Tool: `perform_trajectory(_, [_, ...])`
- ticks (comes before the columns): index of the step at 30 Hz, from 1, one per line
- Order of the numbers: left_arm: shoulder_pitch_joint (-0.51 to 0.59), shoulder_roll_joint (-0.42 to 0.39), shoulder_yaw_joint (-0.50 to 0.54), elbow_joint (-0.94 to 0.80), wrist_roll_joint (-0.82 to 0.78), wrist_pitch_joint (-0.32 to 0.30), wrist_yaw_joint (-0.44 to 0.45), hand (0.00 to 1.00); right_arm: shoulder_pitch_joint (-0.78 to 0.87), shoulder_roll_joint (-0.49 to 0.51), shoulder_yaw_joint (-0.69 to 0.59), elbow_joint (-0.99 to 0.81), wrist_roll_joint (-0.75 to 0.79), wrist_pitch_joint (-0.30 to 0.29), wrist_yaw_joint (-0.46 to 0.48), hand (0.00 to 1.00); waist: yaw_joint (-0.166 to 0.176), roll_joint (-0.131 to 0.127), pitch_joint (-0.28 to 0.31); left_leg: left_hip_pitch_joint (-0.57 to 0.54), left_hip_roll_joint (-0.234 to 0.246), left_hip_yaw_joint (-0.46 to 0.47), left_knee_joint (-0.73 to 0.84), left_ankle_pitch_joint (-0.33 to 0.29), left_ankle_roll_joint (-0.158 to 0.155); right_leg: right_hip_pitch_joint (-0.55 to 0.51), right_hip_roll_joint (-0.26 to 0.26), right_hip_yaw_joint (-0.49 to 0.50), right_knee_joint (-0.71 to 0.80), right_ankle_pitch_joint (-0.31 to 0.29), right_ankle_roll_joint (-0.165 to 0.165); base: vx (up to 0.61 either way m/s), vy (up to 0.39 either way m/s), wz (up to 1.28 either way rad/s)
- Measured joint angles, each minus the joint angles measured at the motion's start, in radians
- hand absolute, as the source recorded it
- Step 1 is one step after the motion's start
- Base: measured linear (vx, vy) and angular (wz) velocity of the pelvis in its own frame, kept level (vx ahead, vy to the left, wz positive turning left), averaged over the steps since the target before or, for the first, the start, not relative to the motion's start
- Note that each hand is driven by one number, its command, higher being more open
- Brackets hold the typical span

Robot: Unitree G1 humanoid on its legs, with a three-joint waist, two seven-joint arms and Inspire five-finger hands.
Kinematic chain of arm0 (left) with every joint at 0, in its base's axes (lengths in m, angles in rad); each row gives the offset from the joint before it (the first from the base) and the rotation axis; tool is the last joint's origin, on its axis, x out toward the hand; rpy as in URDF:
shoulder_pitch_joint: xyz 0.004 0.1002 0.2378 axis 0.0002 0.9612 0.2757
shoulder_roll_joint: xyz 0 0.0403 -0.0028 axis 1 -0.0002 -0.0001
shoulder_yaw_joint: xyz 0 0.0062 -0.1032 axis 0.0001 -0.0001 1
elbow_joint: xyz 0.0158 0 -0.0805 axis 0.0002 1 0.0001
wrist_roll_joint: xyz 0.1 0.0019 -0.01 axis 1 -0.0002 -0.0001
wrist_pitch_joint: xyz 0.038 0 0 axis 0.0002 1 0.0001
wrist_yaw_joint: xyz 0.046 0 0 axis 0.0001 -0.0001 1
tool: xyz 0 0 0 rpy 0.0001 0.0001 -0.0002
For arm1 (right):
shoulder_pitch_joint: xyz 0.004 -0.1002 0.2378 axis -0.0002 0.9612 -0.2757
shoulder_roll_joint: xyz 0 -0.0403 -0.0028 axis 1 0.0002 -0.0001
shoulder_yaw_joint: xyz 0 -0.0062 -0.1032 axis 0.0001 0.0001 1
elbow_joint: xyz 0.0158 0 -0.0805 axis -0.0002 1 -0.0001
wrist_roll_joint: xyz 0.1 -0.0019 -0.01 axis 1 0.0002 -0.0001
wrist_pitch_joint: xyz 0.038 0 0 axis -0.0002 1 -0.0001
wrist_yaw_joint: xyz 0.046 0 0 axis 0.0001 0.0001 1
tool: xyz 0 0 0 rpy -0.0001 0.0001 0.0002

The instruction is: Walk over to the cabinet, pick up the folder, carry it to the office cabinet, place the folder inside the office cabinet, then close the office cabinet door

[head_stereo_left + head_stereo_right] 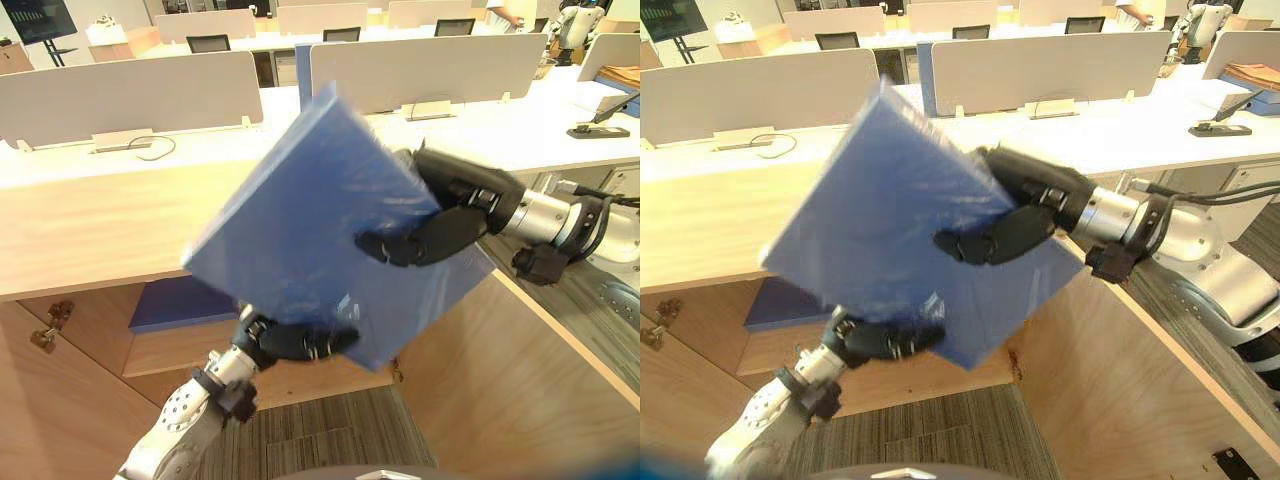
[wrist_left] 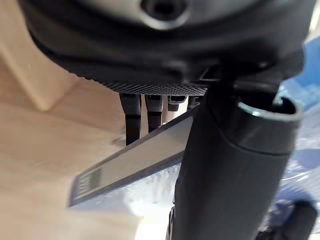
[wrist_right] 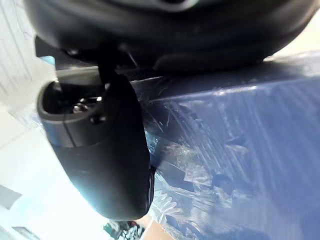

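The left robot hand (image 1: 290, 340) pinches the lower edge of the folder (image 1: 300, 220), which hangs tilted in the air before the open cabinet (image 1: 160, 355). The right robot hand (image 1: 440, 225) clamps its right edge, thumb across the face. The glossy wrap looks slippery, so the folder may slide free, or a corner may catch the door (image 1: 500, 370). A label (image 2: 90, 179) on its edge is unreadable.

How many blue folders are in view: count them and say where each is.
2. One blue folder is held tilted between the left hand and right hand. The second folder lies flat on the cabinet shelf behind it, partly covered; more may be hidden.
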Motion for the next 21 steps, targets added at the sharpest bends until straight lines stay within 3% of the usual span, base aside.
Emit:
perform_trajectory(4, [0.001, 0.071, -0.062, 0.042, -0.023, 0.058, -0.134, 1.0, -0.001, -0.004, 0.063, -0.028, -0.018, 0.004, 0.026, 0.0, 0.002, -0.007, 0.005, 0.0, 0.0, -0.004, -0.009, 0.003, -0.002, 0.0, 0.001, -0.005, -0.005, 0.0, 0.0, 0.01, -0.002, 0.02])
perform_trajectory(11, [-0.035, 0.071, -0.132, 0.14, 0.003, 0.061, -0.183, 1.0, -0.023, 0.009, 0.098, -0.059, -0.019, 0.004, 0.035, 0.0, 0.015, -0.022, 0.016, -0.001, 0.0, -0.021, -0.01, 0.005, -0.004, 0.003, 0.0, -0.022, -0.009, -0.003, -0.003, 0.01, -0.005, 0.07])
perform_trajectory(15, [-0.036, 0.061, -0.145, 0.247, 0.122, 0.062, -0.182, 1.0, -0.033, 0.047, 0.148, -0.108, -0.019, -0.003, 0.056, 0.0, 0.016, -0.031, 0.023, -0.001, 0.001, -0.028, -0.01, 0.007, -0.005, 0.006, 0.0, -0.029, -0.01, -0.005, -0.006, -0.01, -0.007, 0.05])
perform_trajectory(17, [-0.036, 0.021, -0.137, 0.321, 0.174, 0.062, -0.179, 1.0, -0.031, 0.068, 0.171, -0.114, -0.023, -0.003, 0.063, 0.0, 0.02, -0.034, 0.027, -0.002, 0.0, -0.029, -0.01, 0.008, -0.004, 0.006, -0.001, -0.03, -0.01, -0.005, -0.006, -0.01, -0.003, 0.02])
perform_trajectory(20, [-0.032, -0.145, -0.045, 0.477, 0.33, 0.068, -0.131, 1.0, 0.03, 0.116, 0.163, -0.113, -0.068, -0.001, 0.066, 0.0, 0.036, -0.042, 0.039, -0.004, -0.003, -0.033, -0.01, 0.01, -0.002, 0.007, -0.005, -0.033, -0.011, -0.005, -0.006, -0.03, 0.006, 0.05])
perform_trajectory(21, [-0.031, -0.241, 0.02, 0.544, 0.398, 0.072, -0.099, 1.0, 0.071, 0.144, 0.162, -0.107, -0.087, 0.006, 0.065, 0.0, 0.046, -0.046, 0.041, -0.007, -0.005, -0.035, -0.01, 0.011, 0.0, 0.006, -0.006, -0.035, -0.011, -0.005, -0.006, -0.02, 0.005, 0.1])
